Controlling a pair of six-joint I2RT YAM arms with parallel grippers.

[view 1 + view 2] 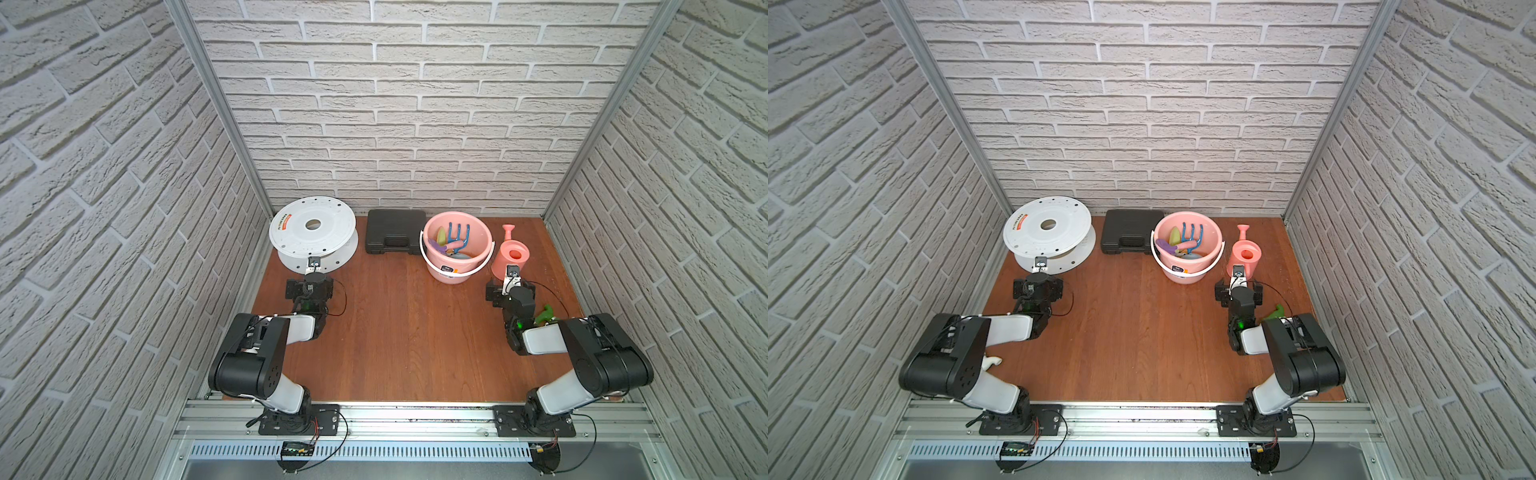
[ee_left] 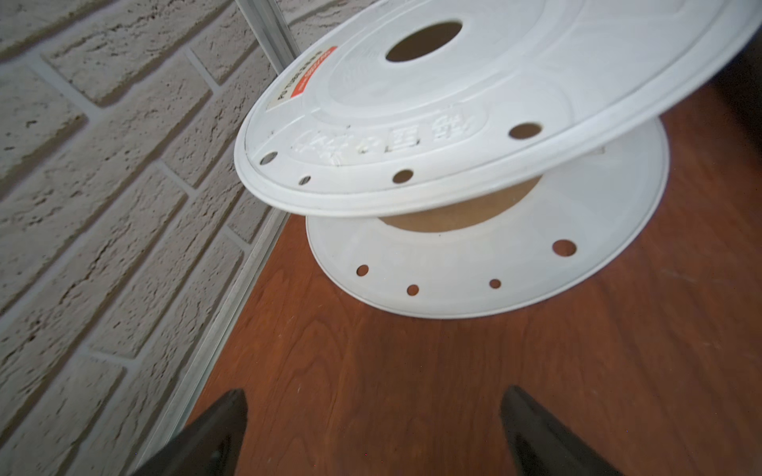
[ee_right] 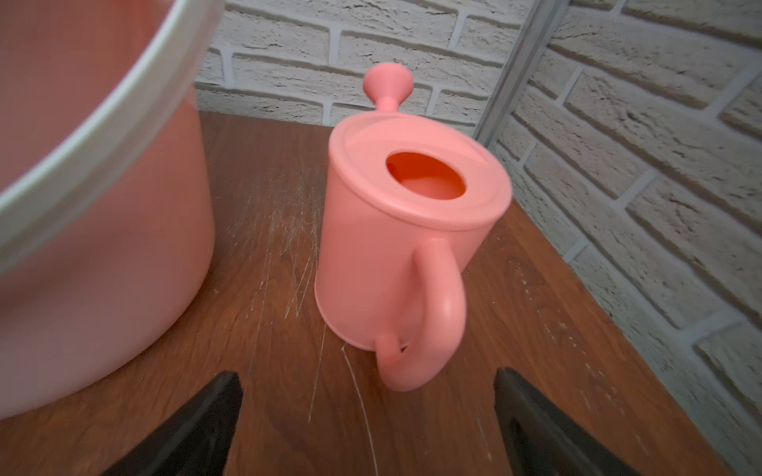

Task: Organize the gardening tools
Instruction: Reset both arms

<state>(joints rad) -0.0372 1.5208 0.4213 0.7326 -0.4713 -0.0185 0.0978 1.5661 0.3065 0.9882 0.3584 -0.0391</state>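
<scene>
Top view first for the lay of things: the table [image 1: 415,332] carries the white spool [image 1: 311,232] at the back left, with the left end effector [image 2: 373,393] spread and empty in front of it. Pink bucket [image 1: 457,214] sits back right, and the pink watering can [image 3: 396,230] stands just beside it toward the right wall, small gap between them. Can's upright, long axis straight up, spout [image 3: 387,82] aimed at the back wall, handle [image 3: 437,313] looping toward the right end effector [image 3: 367,377], which is spread wide and holding nothing. My guess is the handle grab comes next: shift sideways a touch since the loop sits off-centre between the fingers [image 3: 198,420], go in level, pinch the loop's flat sides, then lift straight up to clear the bucket's rim. Green trowel [image 1: 544,314] lies half hidden under that arm, can't tell which way it points; the blue fork [image 1: 457,237] leans in the bucket, tines up.
</scene>
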